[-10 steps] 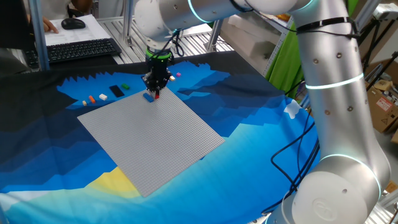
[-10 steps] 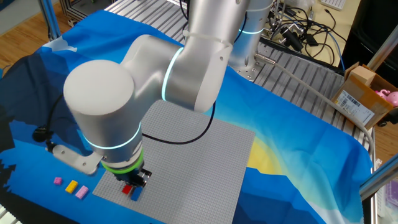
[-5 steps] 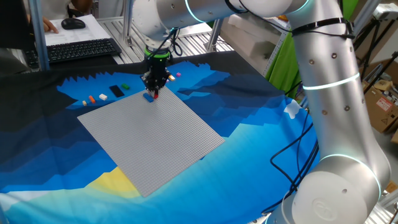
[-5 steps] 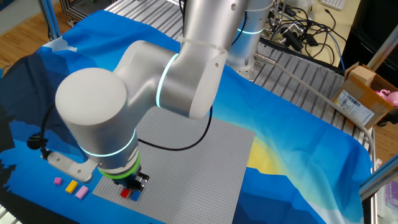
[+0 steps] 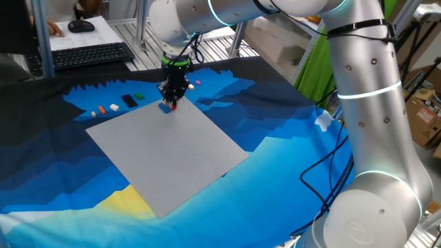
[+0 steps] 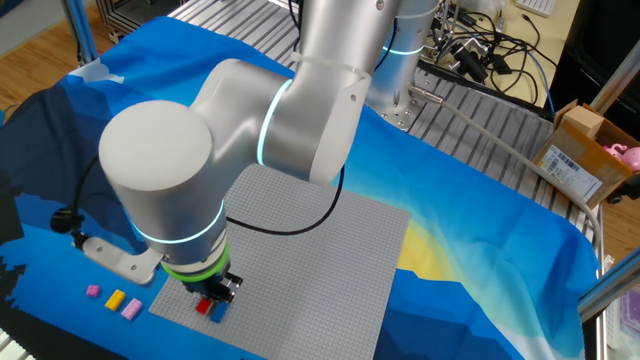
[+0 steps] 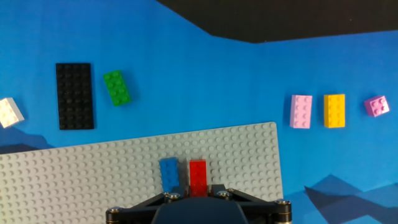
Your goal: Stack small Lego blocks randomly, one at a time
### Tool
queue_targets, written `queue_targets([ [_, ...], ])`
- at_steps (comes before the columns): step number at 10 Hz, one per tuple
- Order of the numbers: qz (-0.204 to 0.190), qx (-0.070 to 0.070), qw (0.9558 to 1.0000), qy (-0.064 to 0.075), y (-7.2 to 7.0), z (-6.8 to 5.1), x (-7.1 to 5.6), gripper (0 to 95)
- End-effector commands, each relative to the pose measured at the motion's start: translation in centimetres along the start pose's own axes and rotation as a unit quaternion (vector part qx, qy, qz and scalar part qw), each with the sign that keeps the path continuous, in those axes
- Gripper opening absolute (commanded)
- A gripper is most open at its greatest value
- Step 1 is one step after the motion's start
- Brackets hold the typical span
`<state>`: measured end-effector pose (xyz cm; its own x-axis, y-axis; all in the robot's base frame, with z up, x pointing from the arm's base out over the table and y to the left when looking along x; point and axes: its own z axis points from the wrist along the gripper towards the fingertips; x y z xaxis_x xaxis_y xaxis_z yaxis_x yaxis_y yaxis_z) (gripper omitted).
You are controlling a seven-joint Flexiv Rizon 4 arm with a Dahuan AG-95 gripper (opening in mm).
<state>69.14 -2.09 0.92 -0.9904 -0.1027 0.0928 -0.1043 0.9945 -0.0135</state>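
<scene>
My gripper (image 7: 199,188) is at the far corner of the grey baseplate (image 7: 74,180), shut on a red Lego block (image 7: 198,173). The red block sits low on the plate, side by side with a blue block (image 7: 169,173) on its left. One fixed view shows the gripper (image 5: 171,101) pointing straight down over the red block. The other fixed view shows the red block (image 6: 204,307) and blue block (image 6: 219,314) under the gripper (image 6: 210,298). Whether the red block is pressed onto the studs I cannot tell.
Loose on the blue cloth beyond the plate lie a green block (image 7: 117,87), a black plate (image 7: 75,96), a white block (image 7: 9,112), a pink block (image 7: 301,111), a yellow block (image 7: 334,111) and a small magenta block (image 7: 376,106). A keyboard (image 5: 89,55) is at the far edge.
The arm's upper joints swayed slightly to one side and back. The gripper stays at the same spot on the plate, still shut on the red block.
</scene>
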Motion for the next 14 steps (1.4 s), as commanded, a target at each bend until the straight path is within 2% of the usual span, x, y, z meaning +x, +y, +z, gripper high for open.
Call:
queue_targets([
  [1, -0.001, 0.000, 1.0000, -0.001, 0.01, 0.06, 0.25, 0.0],
  [5, -0.003, -0.005, 1.0000, -0.003, 0.10, 0.04, 0.34, 0.0],
  [14, -0.002, -0.006, 1.0000, -0.006, 0.16, 0.26, 0.28, 0.0],
])
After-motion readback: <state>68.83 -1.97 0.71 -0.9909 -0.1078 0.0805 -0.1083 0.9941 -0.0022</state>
